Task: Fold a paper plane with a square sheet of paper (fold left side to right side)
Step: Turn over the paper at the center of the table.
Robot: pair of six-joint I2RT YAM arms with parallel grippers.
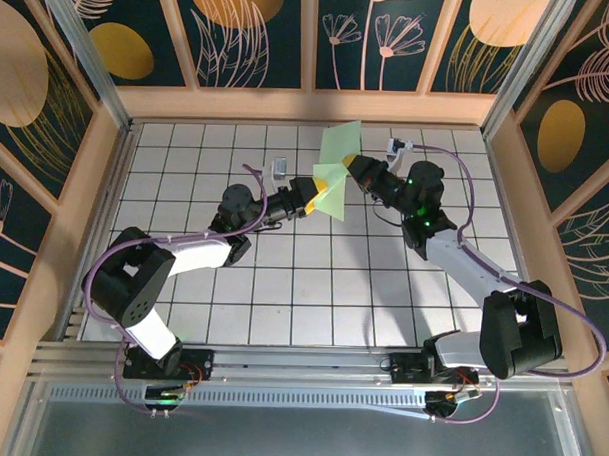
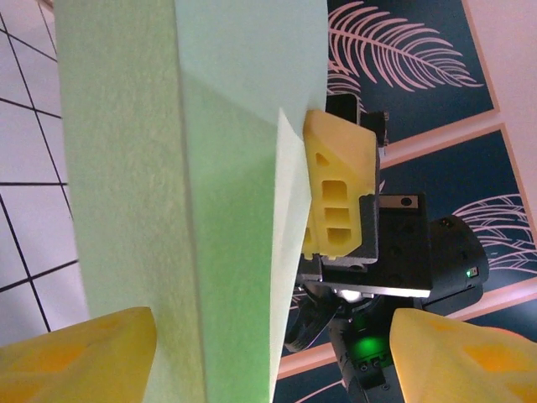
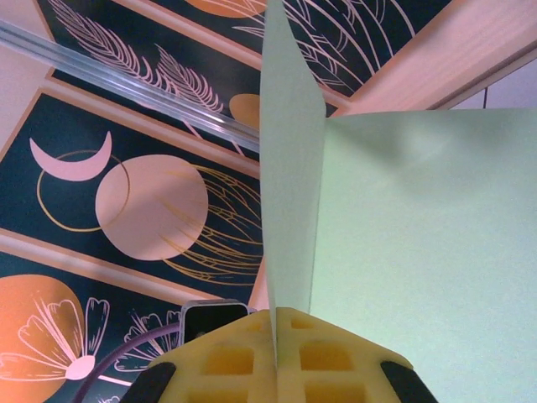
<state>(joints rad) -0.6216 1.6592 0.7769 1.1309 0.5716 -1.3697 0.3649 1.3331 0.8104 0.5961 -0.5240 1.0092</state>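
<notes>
Right fingers [image 3: 226, 361] are clamped tight on the paper plane [image 3: 419, 252], which sticks out ahead of them; left fingers [image 2: 75, 357] are spread wide with the paper sitting between them

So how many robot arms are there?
2. The left arm reaches in from the near left, the right arm from the near right. Both meet at the folded green paper in the middle. None seems hidden.

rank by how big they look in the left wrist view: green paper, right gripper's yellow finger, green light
1. green paper, largest but nearest the camera
2. right gripper's yellow finger
3. green light, smallest
</notes>
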